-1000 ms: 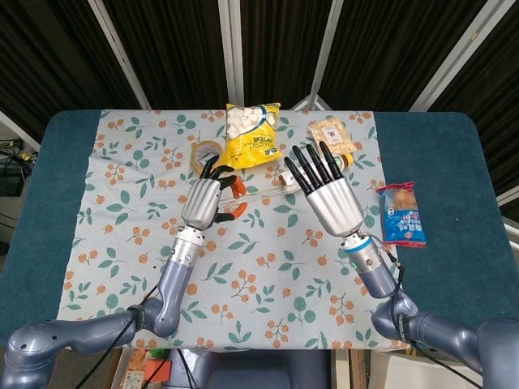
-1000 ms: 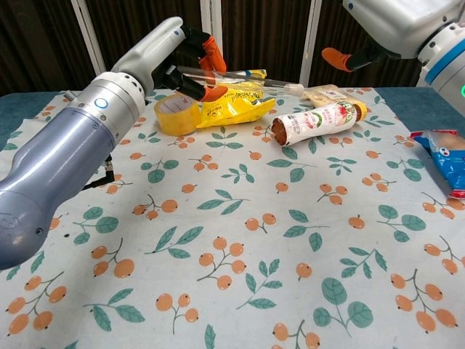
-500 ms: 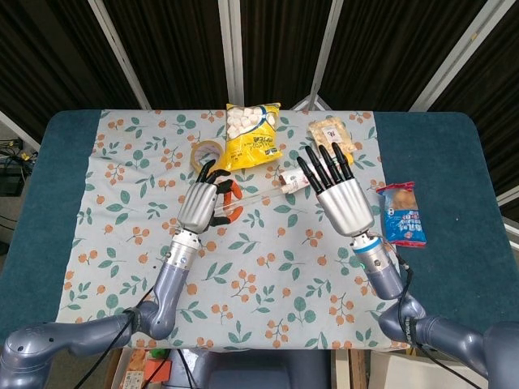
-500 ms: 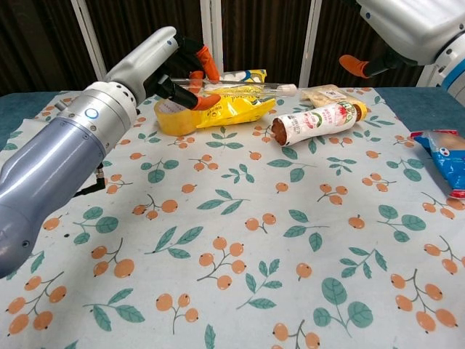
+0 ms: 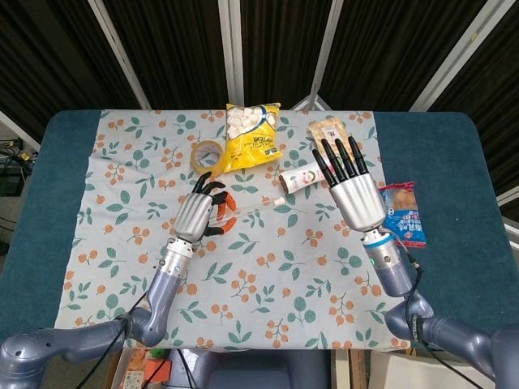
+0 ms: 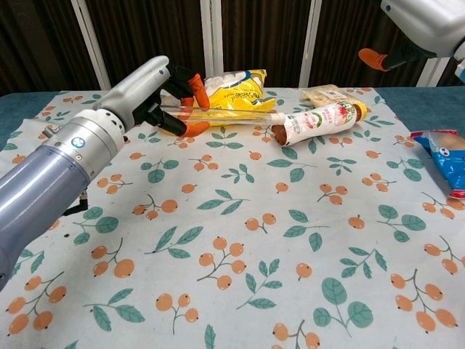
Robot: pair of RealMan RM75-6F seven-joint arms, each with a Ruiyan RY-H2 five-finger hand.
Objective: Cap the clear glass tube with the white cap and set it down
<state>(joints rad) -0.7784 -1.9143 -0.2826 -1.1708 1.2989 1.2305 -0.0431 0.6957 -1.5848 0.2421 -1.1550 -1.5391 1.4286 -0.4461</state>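
The floral tablecloth (image 6: 240, 240) gives a soft, flat landing, so the risk lies in what crowds the far end: the yellow snack bag (image 6: 234, 86), the roll of tape (image 5: 208, 153) and the red-and-white-labelled bottle all lie near the tube's path. The left hand (image 6: 176, 98) holds the clear glass tube (image 6: 218, 115) pinched between its orange-tipped fingers (image 6: 197, 84), roughly level and low over the cloth, its white cap (image 6: 277, 118) pointing right, just beside the bottle. If the tube comes down as it lies, the capped end could nudge that bottle, or the round glass could roll once let go. The right hand (image 5: 354, 188) hovers apart, fingers spread and empty, too far off to steady anything.
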